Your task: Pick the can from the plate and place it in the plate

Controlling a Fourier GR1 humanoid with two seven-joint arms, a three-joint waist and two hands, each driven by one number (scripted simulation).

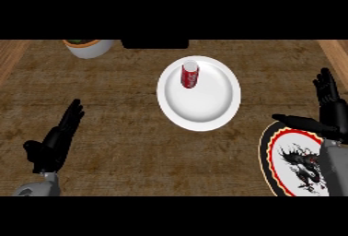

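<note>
Between my left robot hand (pixel 55 138) and the white plate (pixel 211 108) the surface (pixel 129 92) lies bare, so that side gives open passage toward the plate. On the white plate only the can (pixel 189 75) stands, upright near the far rim; the nearer part of the plate is free. My right robot hand (pixel 328 103) hangs open just beyond the far edge of the dragon plate (pixel 289 161), and bare surface separates it from the white plate. At the far edge, a plant pot and a dark block (pixel 155 44) stand off to the left of the can.
</note>
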